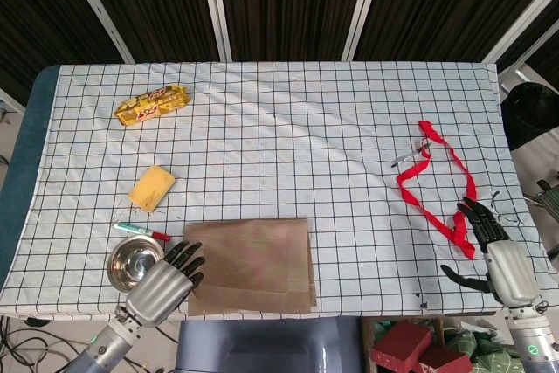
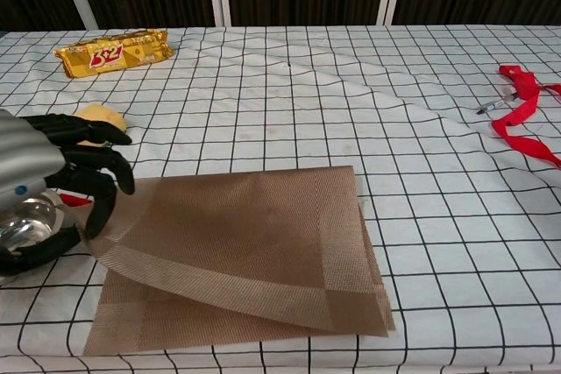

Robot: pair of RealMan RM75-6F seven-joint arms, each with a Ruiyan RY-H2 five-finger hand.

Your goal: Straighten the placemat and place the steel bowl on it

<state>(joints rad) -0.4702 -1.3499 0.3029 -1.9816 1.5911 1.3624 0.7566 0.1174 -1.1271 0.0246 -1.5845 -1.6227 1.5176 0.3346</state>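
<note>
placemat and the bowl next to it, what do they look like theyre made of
The placemat looks like thin woven mesh, probably vinyl or a similar synthetic, though that is a guess. It is matte brown, with a visible weave, a ribbed border band, and a lifted layer that lets light through. The bowl looks like polished metal, likely steel: its silvery inside shows bright mirror-like reflections.

Lab-like test setup: checked tablecloth [image 1: 288,128] on table, dark slatted wall panels [image 1: 288,2] behind
</note>
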